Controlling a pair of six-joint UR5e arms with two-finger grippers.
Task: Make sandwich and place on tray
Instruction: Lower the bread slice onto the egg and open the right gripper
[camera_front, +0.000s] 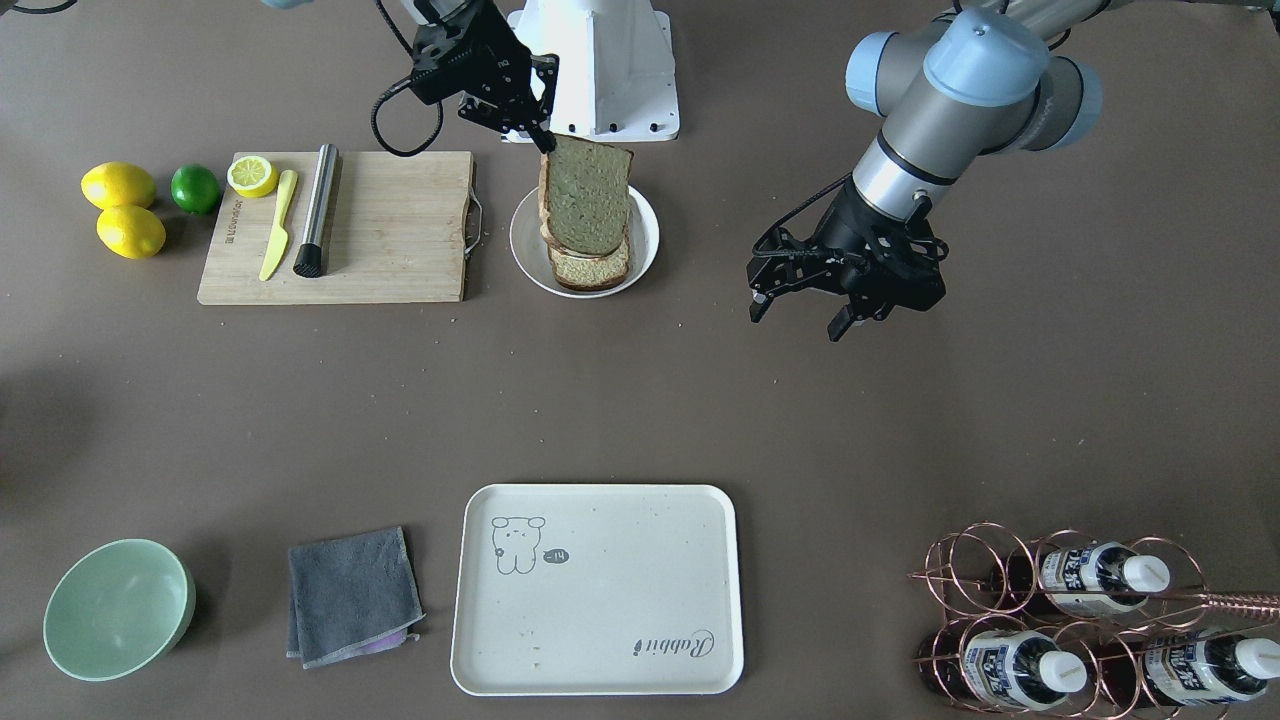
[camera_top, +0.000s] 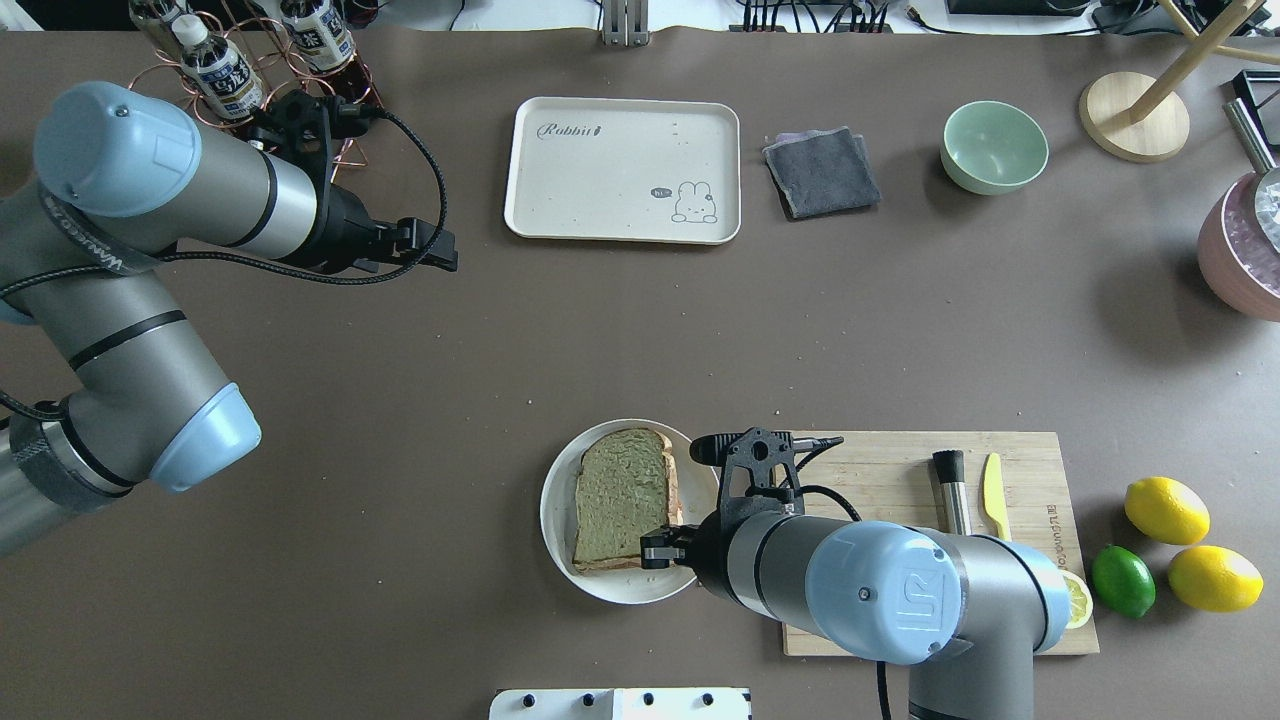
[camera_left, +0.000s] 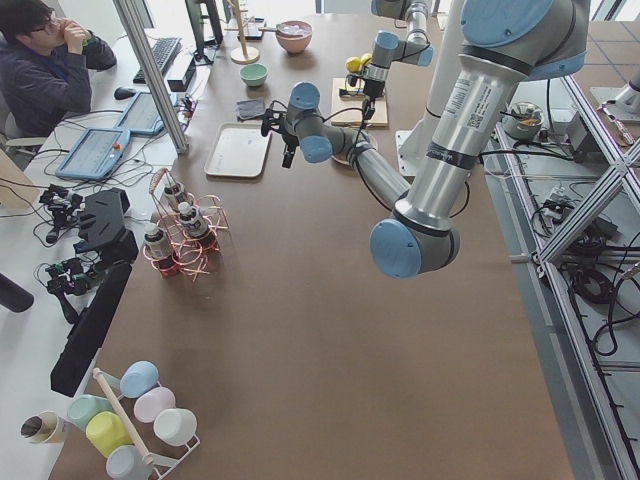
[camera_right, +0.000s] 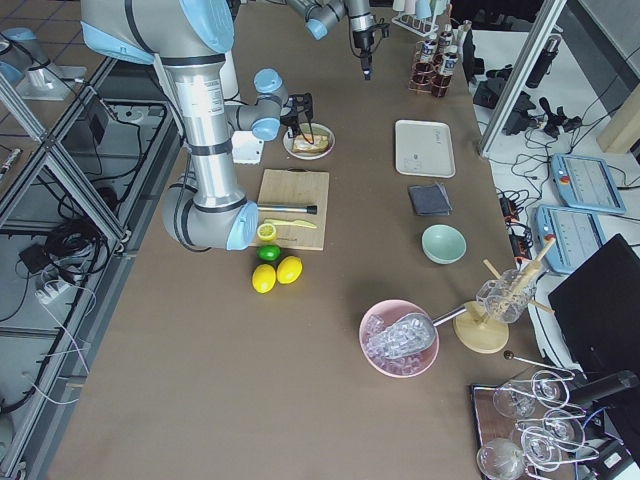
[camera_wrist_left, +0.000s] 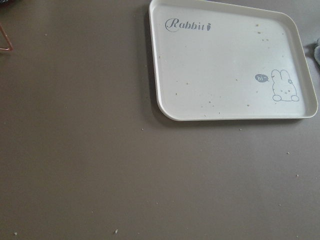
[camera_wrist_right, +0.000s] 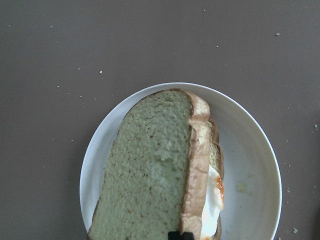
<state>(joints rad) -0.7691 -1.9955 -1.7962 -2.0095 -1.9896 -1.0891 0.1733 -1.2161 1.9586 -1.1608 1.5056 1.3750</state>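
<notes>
Silver arms (camera_top: 250, 205), pale blue joint caps (camera_top: 885, 590) (one marked UR), black left gripper (camera_front: 797, 318), right gripper (camera_front: 545, 138), black cables (camera_front: 373, 120)

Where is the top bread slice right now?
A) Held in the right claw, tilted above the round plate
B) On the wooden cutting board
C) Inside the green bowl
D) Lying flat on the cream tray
A: the right claw pinches the bread slice at one corner, and the slice hangs tilted over the round plate.
</notes>
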